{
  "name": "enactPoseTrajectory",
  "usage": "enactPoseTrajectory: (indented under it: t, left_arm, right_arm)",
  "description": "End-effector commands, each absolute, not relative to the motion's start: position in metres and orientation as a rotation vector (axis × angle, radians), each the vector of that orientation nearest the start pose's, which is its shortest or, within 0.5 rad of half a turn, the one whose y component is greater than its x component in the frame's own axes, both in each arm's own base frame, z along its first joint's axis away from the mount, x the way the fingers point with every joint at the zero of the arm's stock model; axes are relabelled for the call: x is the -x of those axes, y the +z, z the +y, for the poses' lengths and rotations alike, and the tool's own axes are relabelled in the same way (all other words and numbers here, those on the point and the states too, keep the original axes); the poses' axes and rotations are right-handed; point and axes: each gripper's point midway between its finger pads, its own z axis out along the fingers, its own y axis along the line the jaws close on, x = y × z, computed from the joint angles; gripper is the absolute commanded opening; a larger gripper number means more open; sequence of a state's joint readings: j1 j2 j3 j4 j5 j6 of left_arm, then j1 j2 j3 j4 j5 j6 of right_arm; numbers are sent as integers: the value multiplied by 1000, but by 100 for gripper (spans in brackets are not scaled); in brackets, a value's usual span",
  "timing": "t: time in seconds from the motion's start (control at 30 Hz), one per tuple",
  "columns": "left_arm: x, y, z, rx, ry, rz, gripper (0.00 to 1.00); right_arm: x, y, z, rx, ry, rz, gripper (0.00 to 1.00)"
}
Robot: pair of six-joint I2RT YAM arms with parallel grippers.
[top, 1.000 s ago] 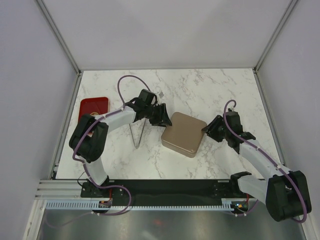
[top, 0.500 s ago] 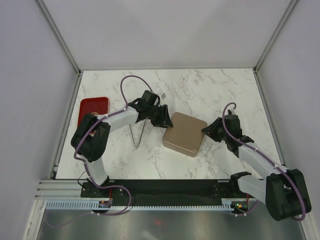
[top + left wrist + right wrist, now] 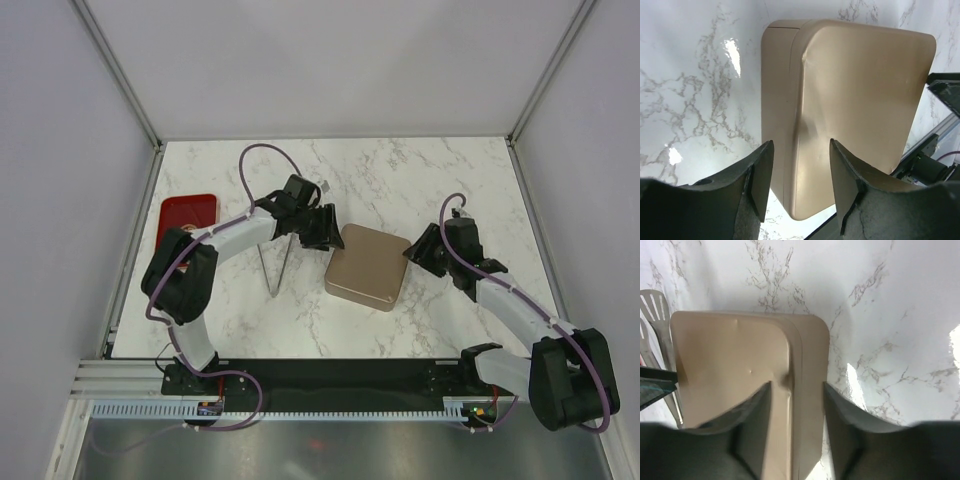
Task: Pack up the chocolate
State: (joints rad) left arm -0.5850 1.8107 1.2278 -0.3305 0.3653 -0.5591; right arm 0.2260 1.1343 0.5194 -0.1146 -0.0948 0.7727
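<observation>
Chocolate is nowhere seen, and the square tan lidded box point(image 3: 366, 267), between the tabletop's point(image 3: 400, 180) side edges, is shut, so packing is judged done; left gripper point(image 3: 329, 239) and right gripper point(image 3: 413, 255) are spread, empty.

Box point(image 3: 855, 100): smooth tan metal, satin sheen. Table point(image 3: 700, 90) under box: glossy marble-look. Left gripper point(image 3: 800, 145) over box: matt black, grainy plastic.

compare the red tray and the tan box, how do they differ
The red tray is bright red, the tan box gold-tan. The tray is shallow and open, the box taller with its lid shut. The tray lies by the table's left edge, the box mid-table, turned askew. Both have rounded corners.
</observation>
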Motion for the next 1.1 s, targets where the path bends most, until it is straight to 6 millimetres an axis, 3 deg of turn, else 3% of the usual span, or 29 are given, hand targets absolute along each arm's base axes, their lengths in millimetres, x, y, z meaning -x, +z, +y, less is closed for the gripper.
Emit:
enactPoseTrajectory:
  t: [0.0,0.1,0.17,0.3,0.33,0.37,0.43,0.47,0.5,0.53,0.63,0.73,0.83,1.07]
  left_arm:
    - [-325,125,-302,-237,-830,2535,57]
    - [-323,154,-296,-252,-824,2475,60]
    - [-318,181,-292,-267,-841,2408,62]
    - [-304,231,-282,-301,-878,2270,70]
    - [-301,241,-279,-314,-879,2241,72]
    - [-296,251,-276,-321,-887,2211,73]
    - [-285,284,-268,-344,-906,2110,82]
    - [-280,294,-264,-350,-908,2081,87]
    - [-276,302,-261,-356,-910,2053,95]
    - [-267,323,-253,-366,-911,1982,98]
    - [-251,349,-234,-359,-887,1882,100]
    - [-235,365,-218,-366,-864,1801,100]
    - [-229,368,-205,-338,-830,1771,100]
    - [-213,376,-190,-312,-827,1715,100]
  right_arm:
    - [-297,94,101,-493,487,2315,58]
    - [-299,111,105,-426,506,2321,77]
    - [-302,125,110,-388,537,2308,80]
    - [-299,151,120,-269,583,2298,98]
    - [-298,160,124,-238,610,2287,98]
    - [-301,181,126,-208,629,2237,98]
    - [-298,202,131,-140,655,2196,98]
    - [-298,226,132,-114,668,2135,98]
    - [-297,237,131,-98,670,2111,98]
    - [-296,247,130,-86,669,2086,98]
    - [-292,288,124,-88,653,1975,98]
    - [-288,307,122,-90,658,1924,98]
    - [-282,319,121,-85,669,1889,98]
    - [-273,330,111,-105,635,1832,98]
